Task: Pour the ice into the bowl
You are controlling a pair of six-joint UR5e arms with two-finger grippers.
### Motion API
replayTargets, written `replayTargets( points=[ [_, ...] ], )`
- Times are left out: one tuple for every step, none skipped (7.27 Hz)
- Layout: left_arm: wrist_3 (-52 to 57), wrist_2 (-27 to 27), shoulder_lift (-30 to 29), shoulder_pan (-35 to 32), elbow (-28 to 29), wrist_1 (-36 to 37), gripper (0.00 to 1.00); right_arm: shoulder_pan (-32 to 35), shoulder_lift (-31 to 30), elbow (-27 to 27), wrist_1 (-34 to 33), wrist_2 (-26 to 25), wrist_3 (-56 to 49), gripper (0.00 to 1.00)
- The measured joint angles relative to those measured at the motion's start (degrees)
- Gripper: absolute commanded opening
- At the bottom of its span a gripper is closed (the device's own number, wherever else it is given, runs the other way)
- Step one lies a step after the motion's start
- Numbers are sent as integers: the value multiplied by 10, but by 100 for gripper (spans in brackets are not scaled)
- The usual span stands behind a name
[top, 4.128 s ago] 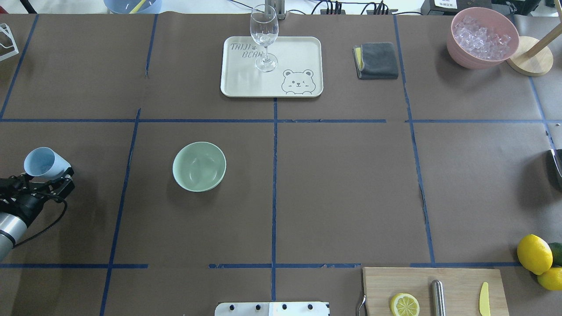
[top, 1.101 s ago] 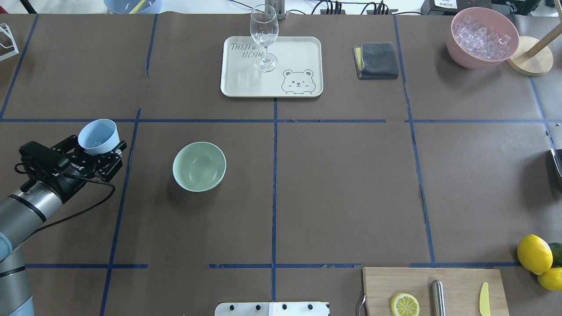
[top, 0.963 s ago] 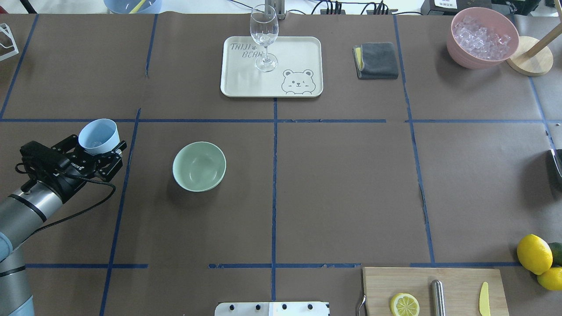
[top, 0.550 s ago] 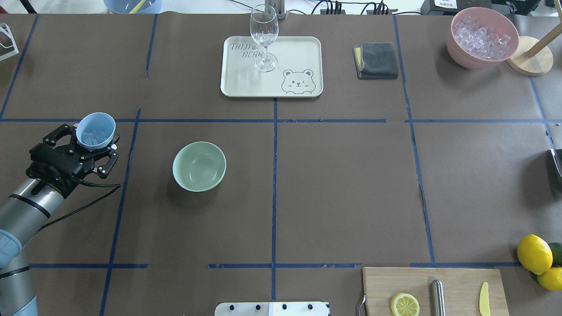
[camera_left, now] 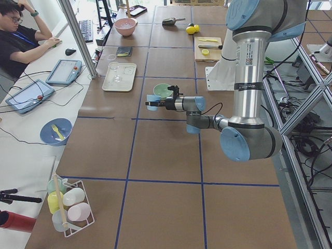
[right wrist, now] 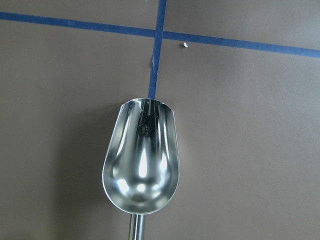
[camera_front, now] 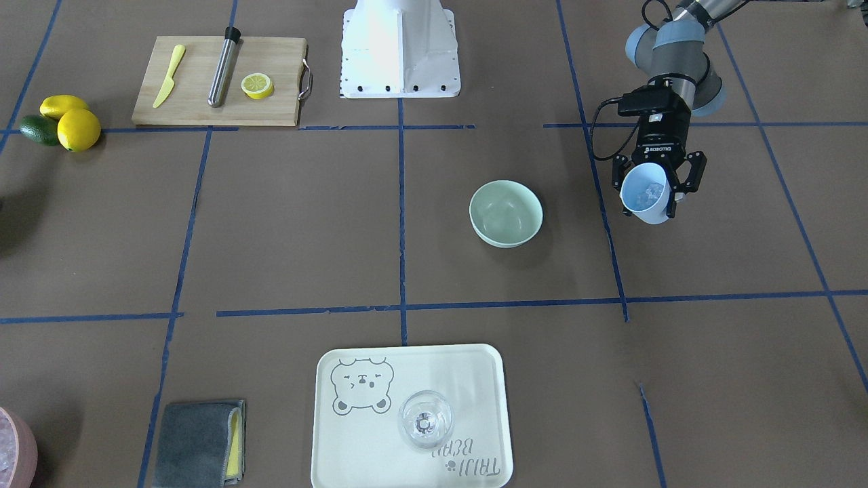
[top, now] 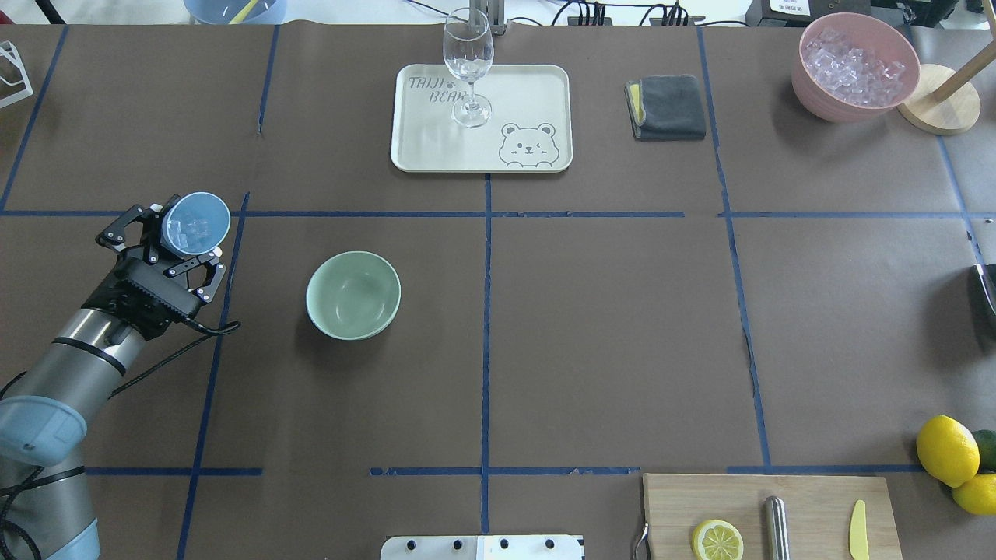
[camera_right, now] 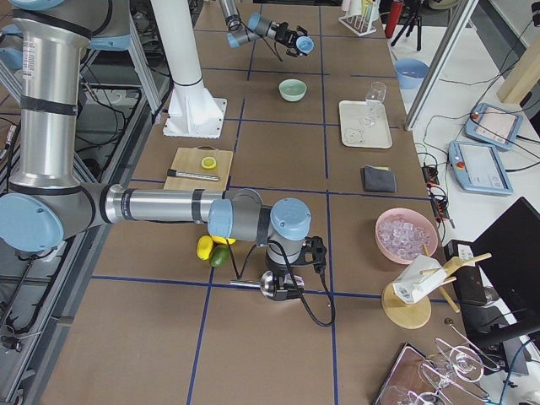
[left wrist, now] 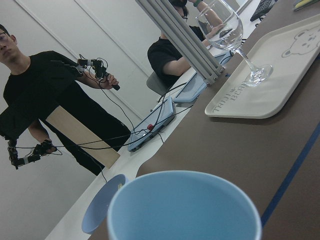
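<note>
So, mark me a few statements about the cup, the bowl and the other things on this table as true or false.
1. The left gripper holds the light blue plastic cup. True.
2. The small clear ice cubes lie in the round mint-green bowl. False: the bowl is empty, and the cubes are in the cup.
3. The cup hangs right over the bowl. False: it is off to the bowl's side, apart from it.
4. The clear wine glass stands upright on the cream bear-print tray. True.
5. The cut lemon half lies on the tray. False: it lies on the wooden cutting board.
</note>
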Motion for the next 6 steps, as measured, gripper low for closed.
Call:
replayTargets(
  points=[
    [5,7,-17,7,0,38,0,0,-2,0,0,1,1,100],
    [7,17,-34,18,0,76,0,0,-4,0,-1,1,1,100],
    [8,34,-48,37,1,105,0,0,-5,0,-1,2,2,100],
    [9,51,-58,58,1,127,0,0,-5,0,-1,2,2,100],
    [22,66,-65,74,1,146,0,0,-5,-1,-1,2,2,100],
    [64,82,-72,83,0,157,0,1,-5,-1,-1,2,2,100]
  ],
)
